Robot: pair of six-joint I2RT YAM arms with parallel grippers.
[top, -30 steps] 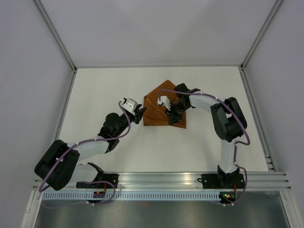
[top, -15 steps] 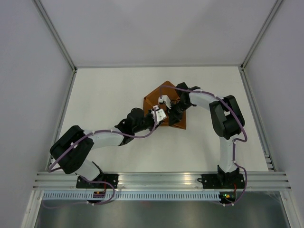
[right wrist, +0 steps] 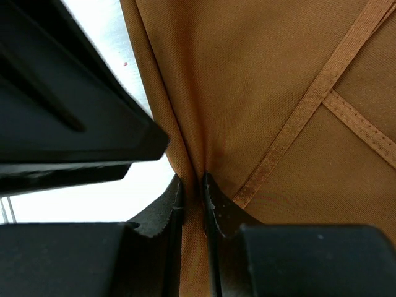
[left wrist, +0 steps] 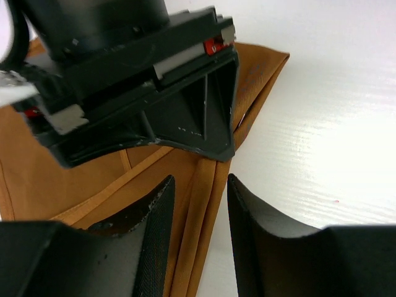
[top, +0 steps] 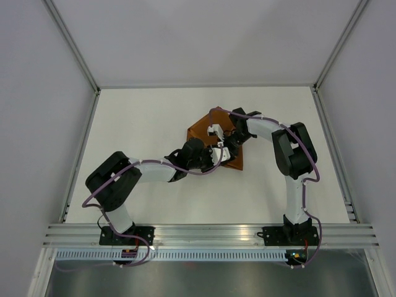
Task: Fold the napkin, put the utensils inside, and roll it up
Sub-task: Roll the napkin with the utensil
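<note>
The rust-orange napkin point(top: 200, 128) lies partly folded at the middle of the table. My right gripper point(top: 224, 146) is shut on a raised fold of it, and the cloth is pinched between the jaws in the right wrist view point(right wrist: 193, 180). My left gripper point(top: 217, 155) is open just in front of it. In the left wrist view its jaws point(left wrist: 200, 179) straddle the napkin's folded edge point(left wrist: 74, 179) without closing on it, with the right gripper's black body point(left wrist: 154, 93) directly ahead. No utensils are in view.
White table point(top: 136, 124) with grey walls on three sides. The two grippers are almost touching over the napkin's near right part. The left gripper's black body point(right wrist: 62, 111) fills the left of the right wrist view.
My left arm has swung right, from the napkin's left corner to its near edge beside the right gripper. The right gripper has kept its hold in place.
</note>
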